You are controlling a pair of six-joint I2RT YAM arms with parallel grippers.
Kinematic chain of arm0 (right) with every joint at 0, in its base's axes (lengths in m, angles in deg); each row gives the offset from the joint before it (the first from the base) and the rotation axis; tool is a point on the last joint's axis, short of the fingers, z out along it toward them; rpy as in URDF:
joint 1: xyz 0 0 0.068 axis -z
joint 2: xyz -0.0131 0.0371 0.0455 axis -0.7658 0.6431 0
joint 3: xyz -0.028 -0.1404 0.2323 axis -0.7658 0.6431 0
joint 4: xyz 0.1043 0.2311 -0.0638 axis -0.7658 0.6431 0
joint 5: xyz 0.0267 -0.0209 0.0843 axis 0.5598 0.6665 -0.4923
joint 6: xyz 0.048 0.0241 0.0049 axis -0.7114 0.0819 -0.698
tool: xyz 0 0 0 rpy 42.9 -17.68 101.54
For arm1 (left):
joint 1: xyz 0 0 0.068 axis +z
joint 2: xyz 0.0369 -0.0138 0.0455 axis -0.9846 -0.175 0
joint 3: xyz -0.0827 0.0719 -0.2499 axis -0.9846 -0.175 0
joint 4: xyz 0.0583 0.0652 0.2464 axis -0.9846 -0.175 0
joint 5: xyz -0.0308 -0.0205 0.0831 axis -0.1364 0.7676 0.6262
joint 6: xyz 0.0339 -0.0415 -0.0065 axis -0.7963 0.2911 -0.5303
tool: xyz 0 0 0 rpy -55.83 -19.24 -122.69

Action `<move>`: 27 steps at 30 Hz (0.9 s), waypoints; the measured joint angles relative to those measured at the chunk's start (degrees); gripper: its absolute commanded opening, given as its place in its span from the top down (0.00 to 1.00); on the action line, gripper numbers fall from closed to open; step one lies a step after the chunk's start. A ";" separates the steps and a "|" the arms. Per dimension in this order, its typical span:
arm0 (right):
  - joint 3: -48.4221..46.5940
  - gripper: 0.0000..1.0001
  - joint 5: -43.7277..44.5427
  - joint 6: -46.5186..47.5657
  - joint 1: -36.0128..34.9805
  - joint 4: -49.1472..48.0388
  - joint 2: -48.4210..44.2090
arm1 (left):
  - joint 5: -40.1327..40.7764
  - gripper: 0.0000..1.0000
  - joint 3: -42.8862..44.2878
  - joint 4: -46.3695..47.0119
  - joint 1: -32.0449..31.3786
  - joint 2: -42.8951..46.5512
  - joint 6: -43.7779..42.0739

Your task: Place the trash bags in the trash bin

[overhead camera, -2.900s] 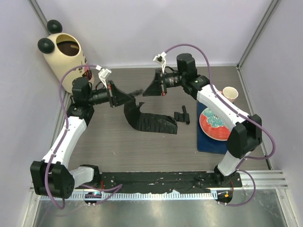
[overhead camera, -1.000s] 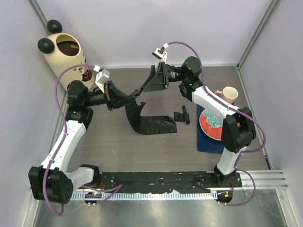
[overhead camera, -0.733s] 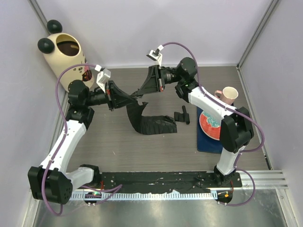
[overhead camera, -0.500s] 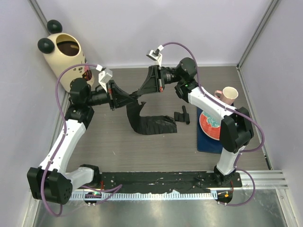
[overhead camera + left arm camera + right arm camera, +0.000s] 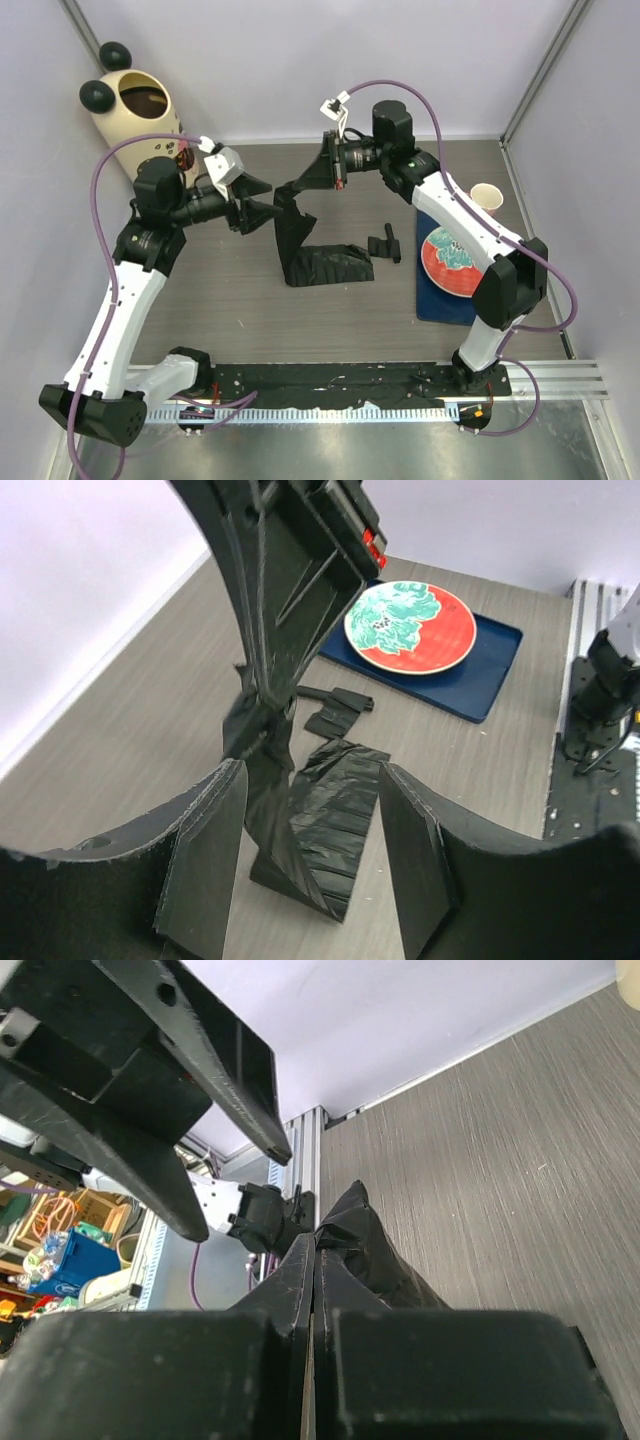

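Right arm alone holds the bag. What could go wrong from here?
1. Right jaws pinch the bag only at its top edge; glossy plastic may slip out.
2. Its lower folds lie on the table and may drag.
3. The bin stands far left, past the left arm; arms may collide.

The right gripper point(image 5: 312, 1260) fills the 6 o'clock edge, its two black fingers pressed flat together along a thin seam. A fold of the black bag point(image 5: 365, 1245) is pinched between them, and its crinkled peak pokes out just past the tips, toward 1 o'clock. At 10 o'clock the left gripper point(image 5: 235, 1185) hangs with its jaws spread wide, apart from the bag. The wood-grain table point(image 5: 500, 1160) runs from 2 to 4 o'clock, with the lilac wall point(image 5: 400, 1010) at 12.
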 measured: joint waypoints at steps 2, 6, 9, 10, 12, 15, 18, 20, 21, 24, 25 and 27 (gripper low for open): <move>0.00 0.99 0.48 1.53 -0.44 1.90 -0.15 | 1.86 0.43 0.70 -0.07 -1.88 -0.15 -2.56; 0.00 0.99 0.76 3.13 -0.90 3.85 -0.20 | 4.87 0.49 0.98 -0.44 -4.66 -1.29 -7.10; 0.00 0.99 0.70 3.80 -1.22 4.63 -0.31 | 6.38 0.51 1.03 -0.92 -5.53 -2.62 -10.03; 0.00 0.99 0.68 3.98 -1.25 4.79 -0.37 | 6.60 0.52 1.05 -1.09 -5.70 -2.93 -10.64; 0.04 0.99 0.57 4.02 -1.49 5.03 -0.57 | 7.15 0.58 1.16 -1.46 -6.05 -3.56 -12.02; 0.04 0.99 0.07 4.07 -1.60 5.05 -1.03 | 7.93 0.70 1.31 -2.01 -6.40 -4.22 -13.79; 0.04 0.99 -0.52 4.02 -1.66 4.98 -1.29 | 8.28 0.72 1.51 -2.47 -6.49 -4.63 -15.08; 0.04 0.99 -0.94 3.93 -1.81 4.96 -1.29 | 8.31 0.69 1.62 -2.89 -6.49 -4.81 -15.96; 0.04 0.99 -1.11 3.89 -1.84 4.98 -1.29 | 8.31 0.68 1.62 -3.10 -6.49 -4.85 -16.17; 0.04 0.99 -1.55 3.69 -1.92 4.96 -1.29 | 8.28 0.65 1.73 -3.56 -6.62 -4.96 -16.41; 0.04 0.99 -1.73 3.58 -1.92 4.96 -1.29 | 8.28 0.64 1.84 -3.58 -6.78 -5.05 -16.44; 0.04 0.99 -1.92 3.34 -1.92 4.96 -1.29 | 8.37 0.64 2.29 -3.58 -7.26 -5.35 -16.44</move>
